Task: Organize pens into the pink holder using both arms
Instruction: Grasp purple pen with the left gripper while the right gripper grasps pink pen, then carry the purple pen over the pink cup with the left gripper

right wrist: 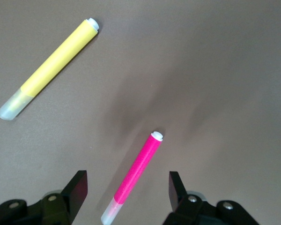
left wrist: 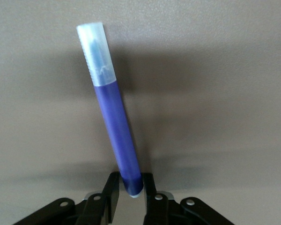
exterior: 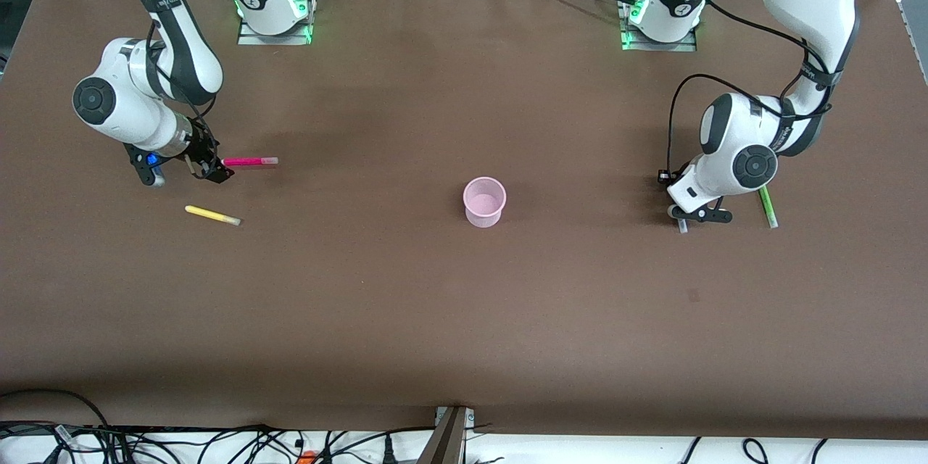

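Fingers (left wrist: 113, 190) of L gripper (left wrist: 131, 194) on purple pen (left wrist: 114, 122)

Holder (exterior: 484, 201) mid-worktop (exterior: 464, 319), two pens at each end
Right arm's end: right claw (right wrist: 129, 187) straddles first pen (right wrist: 136, 176), second pen (exterior: 212, 214) nearer the camera. Left arm's end: left claw (left wrist: 131, 192) pinches third pen (left wrist: 114, 122), fourth pen (exterior: 768, 207) just beside

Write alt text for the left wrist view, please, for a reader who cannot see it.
The left gripper is shut on the end of a purple pen, whose pale clear cap points away from the gripper. Under the pen is only the brown table.
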